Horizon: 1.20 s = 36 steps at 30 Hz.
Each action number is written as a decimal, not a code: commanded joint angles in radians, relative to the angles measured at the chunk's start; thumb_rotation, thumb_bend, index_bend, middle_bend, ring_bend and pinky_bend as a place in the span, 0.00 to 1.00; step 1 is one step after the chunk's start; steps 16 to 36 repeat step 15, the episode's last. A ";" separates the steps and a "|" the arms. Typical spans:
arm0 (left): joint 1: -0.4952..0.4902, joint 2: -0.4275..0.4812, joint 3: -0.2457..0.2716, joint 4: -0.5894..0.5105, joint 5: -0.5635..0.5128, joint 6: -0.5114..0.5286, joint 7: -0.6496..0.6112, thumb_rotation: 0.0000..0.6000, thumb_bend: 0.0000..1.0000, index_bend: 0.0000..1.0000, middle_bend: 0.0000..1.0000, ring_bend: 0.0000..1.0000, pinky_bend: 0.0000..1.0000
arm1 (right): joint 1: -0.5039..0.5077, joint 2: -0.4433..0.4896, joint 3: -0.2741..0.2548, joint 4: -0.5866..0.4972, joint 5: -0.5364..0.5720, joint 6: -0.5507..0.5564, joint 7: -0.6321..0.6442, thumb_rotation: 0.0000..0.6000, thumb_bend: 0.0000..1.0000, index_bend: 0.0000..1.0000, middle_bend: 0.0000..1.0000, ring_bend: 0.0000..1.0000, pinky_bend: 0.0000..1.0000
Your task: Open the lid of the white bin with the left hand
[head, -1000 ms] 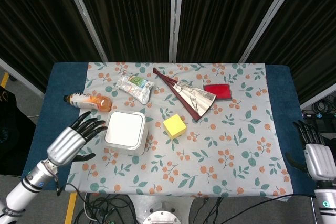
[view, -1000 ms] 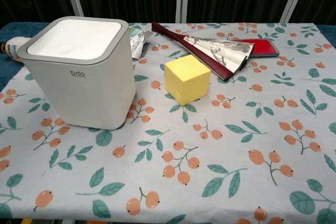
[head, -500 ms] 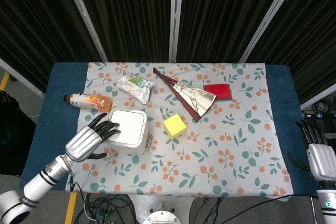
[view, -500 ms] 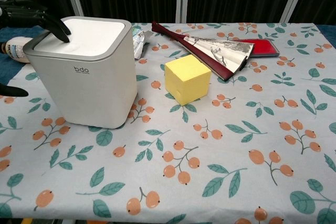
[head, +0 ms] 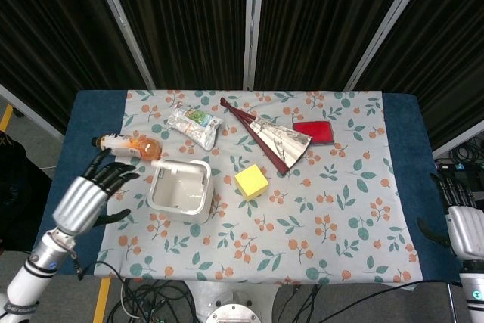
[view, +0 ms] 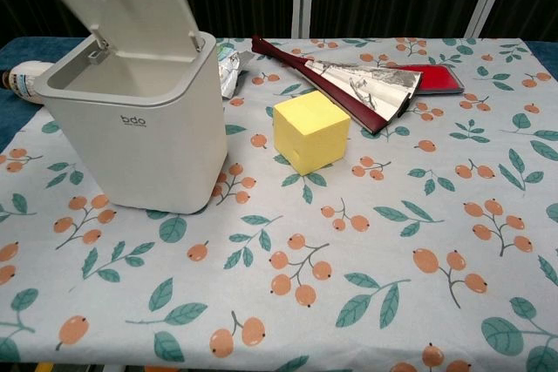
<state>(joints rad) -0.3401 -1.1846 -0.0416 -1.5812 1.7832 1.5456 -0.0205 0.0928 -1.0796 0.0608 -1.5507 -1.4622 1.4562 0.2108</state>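
Observation:
The white bin (head: 180,190) (view: 139,132) stands at the left of the table with its lid (view: 120,6) swung up and tilted back, so the hollow inside shows. In the head view the lid (head: 181,164) appears as a thin strip along the bin's far edge. My left hand (head: 85,198) hovers left of the bin, apart from it, fingers spread and holding nothing. It is outside the chest view. My right hand (head: 463,225) rests off the table's right edge, fingers extended, holding nothing.
A yellow cube (head: 251,181) (view: 311,131) sits right of the bin. Behind lie an orange drink bottle (head: 125,145), a foil snack packet (head: 194,125), a folded fan (head: 268,135) (view: 349,80) and a red case (head: 313,131).
My left hand pressed on the lid's near left edge, then drew back to the left. The lid has sprung from flat and closed to standing open.

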 commanded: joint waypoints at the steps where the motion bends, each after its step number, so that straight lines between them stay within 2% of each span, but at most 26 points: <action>1: 0.105 0.021 -0.023 0.030 -0.137 0.083 -0.017 1.00 0.03 0.26 0.23 0.23 0.06 | -0.001 0.007 0.006 0.000 0.002 0.002 0.005 1.00 0.21 0.00 0.00 0.00 0.00; 4: 0.158 0.021 -0.014 0.052 -0.237 0.070 0.000 1.00 0.03 0.26 0.22 0.23 0.06 | 0.002 0.013 0.007 -0.002 -0.006 -0.001 0.009 1.00 0.22 0.00 0.00 0.00 0.00; 11: 0.244 -0.008 0.033 0.070 -0.376 0.004 0.040 1.00 0.03 0.19 0.13 0.09 0.01 | 0.003 -0.001 0.007 -0.001 -0.037 0.016 0.011 1.00 0.23 0.00 0.00 0.00 0.00; 15: 0.270 -0.029 0.044 0.059 -0.379 0.010 0.066 1.00 0.03 0.17 0.11 0.09 0.01 | -0.001 -0.018 0.011 0.003 -0.052 0.043 -0.002 1.00 0.23 0.00 0.00 0.00 0.00; 36: 0.270 -0.029 0.044 0.059 -0.379 0.010 0.066 1.00 0.03 0.17 0.11 0.09 0.01 | -0.001 -0.018 0.011 0.003 -0.052 0.043 -0.002 1.00 0.23 0.00 0.00 0.00 0.00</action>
